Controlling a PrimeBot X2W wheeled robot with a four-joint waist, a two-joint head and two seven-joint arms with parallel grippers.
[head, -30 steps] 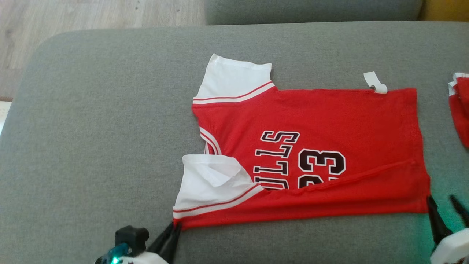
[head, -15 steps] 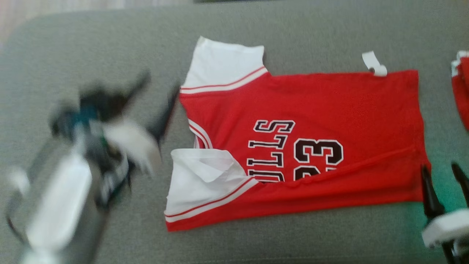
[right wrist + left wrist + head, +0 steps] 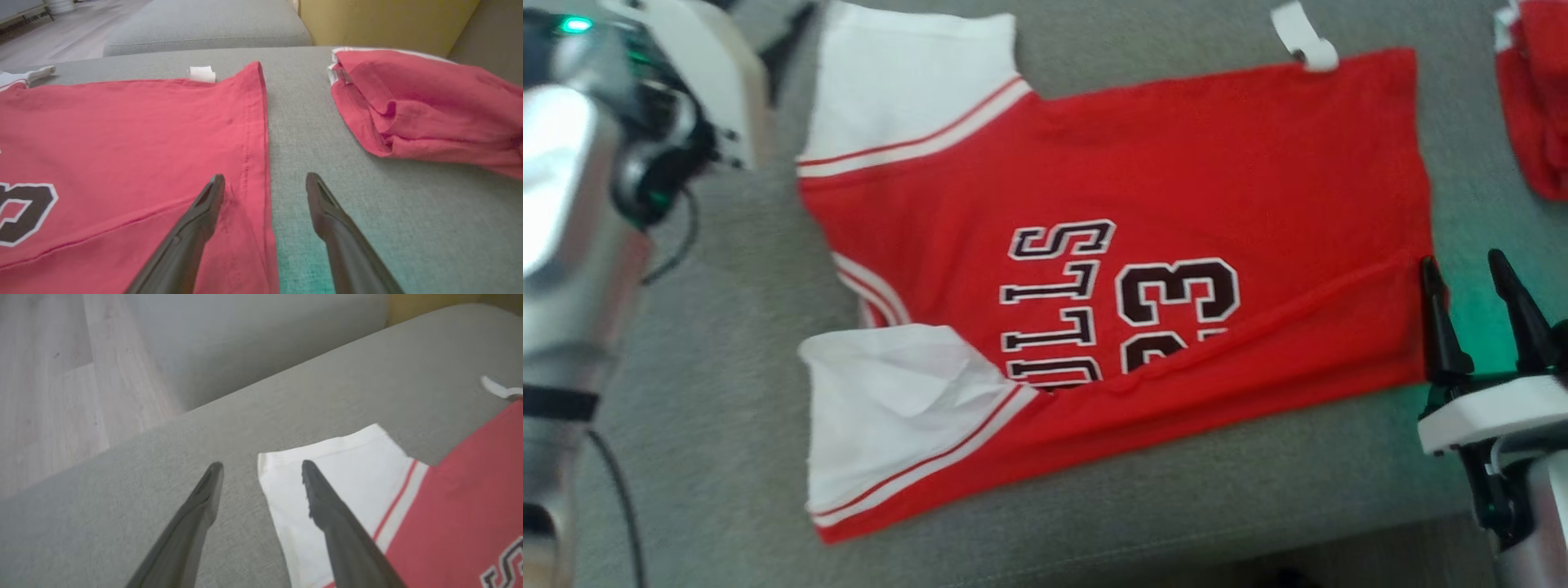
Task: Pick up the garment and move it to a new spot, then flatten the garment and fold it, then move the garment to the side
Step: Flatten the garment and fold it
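Note:
The garment point(image 3: 1143, 180) is a red jersey with white sleeves and dark lettering, spread on the grey cushion point(image 3: 727, 343), its near long edge folded over. My left gripper point(image 3: 261, 467) stands open at the far white sleeve point(image 3: 347, 465): one finger hangs over the sleeve's corner, the other over bare cushion. The silver left forearm point(image 3: 572, 204) rises along the head view's left side. At the hem on the right, my right gripper point(image 3: 1470, 273) point(image 3: 265, 179) is open, one finger above the red hem point(image 3: 249, 134), the other above the cushion. Neither holds anything.
A second red garment point(image 3: 1531, 98) point(image 3: 408, 110) lies folded on the cushion to the right. A white label point(image 3: 1303, 37) sticks out at the jersey's far edge. The cushion's front edge point(image 3: 1176, 563) is close below. Wooden floor point(image 3: 49, 396) lies beyond the left end.
My left gripper has let go of the near left corner, opened, and swung up to the far sleeve. The right gripper has opened at the hem. The head camera has tilted down and closer.

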